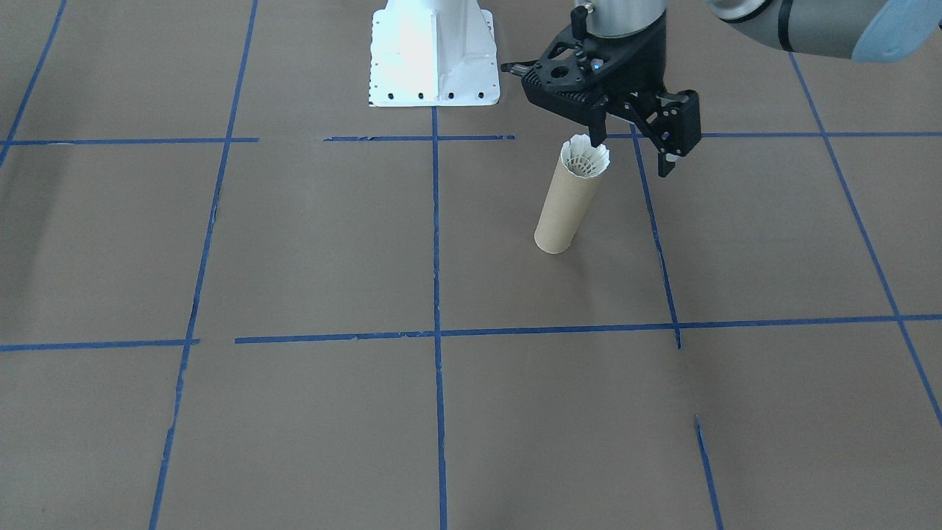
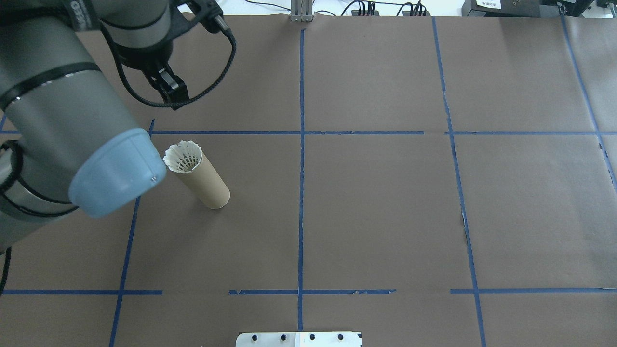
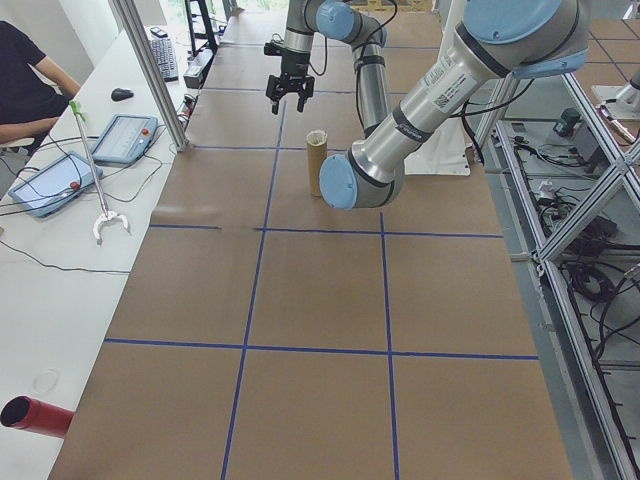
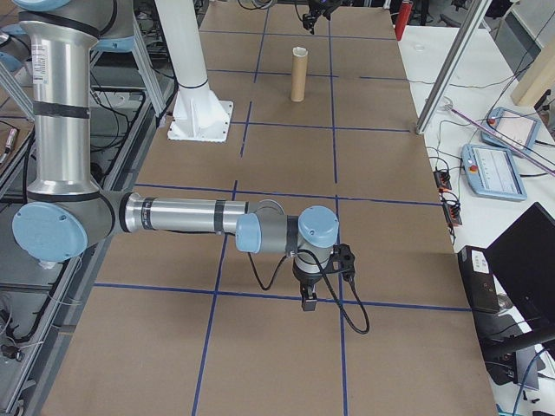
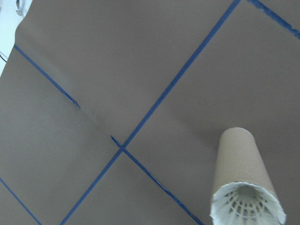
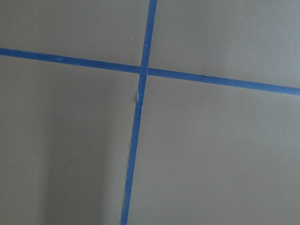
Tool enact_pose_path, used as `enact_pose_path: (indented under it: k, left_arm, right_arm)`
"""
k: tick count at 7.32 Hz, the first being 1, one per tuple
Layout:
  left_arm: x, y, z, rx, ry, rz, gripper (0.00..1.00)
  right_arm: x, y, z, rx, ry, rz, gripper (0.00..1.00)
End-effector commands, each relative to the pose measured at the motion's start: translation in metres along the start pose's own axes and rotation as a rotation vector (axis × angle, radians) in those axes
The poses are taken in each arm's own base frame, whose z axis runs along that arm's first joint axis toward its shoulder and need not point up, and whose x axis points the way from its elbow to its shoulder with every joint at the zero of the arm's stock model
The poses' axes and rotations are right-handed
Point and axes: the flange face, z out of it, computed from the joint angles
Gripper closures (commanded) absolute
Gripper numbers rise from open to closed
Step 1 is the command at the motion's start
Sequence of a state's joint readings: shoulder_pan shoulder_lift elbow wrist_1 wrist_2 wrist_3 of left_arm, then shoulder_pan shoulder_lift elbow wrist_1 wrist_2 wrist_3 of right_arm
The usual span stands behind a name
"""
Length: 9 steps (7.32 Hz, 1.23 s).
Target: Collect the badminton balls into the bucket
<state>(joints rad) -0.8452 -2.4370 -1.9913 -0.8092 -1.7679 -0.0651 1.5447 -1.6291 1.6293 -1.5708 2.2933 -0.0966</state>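
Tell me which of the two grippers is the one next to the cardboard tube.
The left gripper, hanging open just beside the tube holding the shuttlecock. The right gripper is far away.

The table (image 1: 309, 243) is showing a flat brown surface crossed by a grid of blue tape lines (image 1: 436, 243). The bucket (image 1: 563, 210) is presenting plain tan cardboard with no print. The shuttlecock (image 1: 585, 158) seated in its mouth is displaying white feathers with a ribbed, radiating pattern. The left gripper (image 1: 636, 151) is appearing matte black, mounted on a grey arm with a light blue cap (image 2: 118, 173). The robot base (image 1: 433, 55) is showing glossy white metal dotted with dark bolt holes.
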Motion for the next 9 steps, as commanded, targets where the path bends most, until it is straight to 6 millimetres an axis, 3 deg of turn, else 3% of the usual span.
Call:
enact_pose_path:
  k: [1,2,3,4,5,6,7,8,9]
  left_arm:
    - [-0.087,0.026,0.024,0.129,0.048,-0.161,0.0]
    - [-0.108,0.04,0.053,0.17,0.105,-0.383,0.0]
    - [-0.118,0.042,0.073,0.191,0.13,-0.522,0.0]
    - [-0.132,0.055,0.096,0.141,0.169,-0.573,0.0]
    - [-0.185,0.07,0.108,0.099,0.225,-0.652,0.0]
    - [-0.201,0.087,0.118,0.076,0.231,-0.682,0.0]
    - [-0.215,0.111,0.142,0.037,0.219,-0.713,0.0]
    - [-0.243,0.145,0.157,0.043,0.201,-0.717,0.0]
    - [-0.259,0.189,0.184,0.001,0.238,-0.644,0.0]
  right_arm:
    - [0.0,0.0,0.0,0.001,0.0,-0.001,0.0]
    - [0.0,0.0,0.0,0.001,0.0,-0.001,0.0]
    - [0.0,0.0,0.0,0.0,0.0,-0.001,0.0]
    - [0.0,0.0,0.0,0.0,0.0,0.0,0.0]
    - [0.0,0.0,0.0,0.0,0.0,0.0,0.0]
    - [0.0,0.0,0.0,0.001,0.0,-0.001,0.0]
    - [0.0,0.0,0.0,0.0,0.0,0.0,0.0]
    - [0.0,0.0,0.0,0.001,0.0,-0.001,0.0]
    - [0.0,0.0,0.0,0.0,0.0,-0.001,0.0]
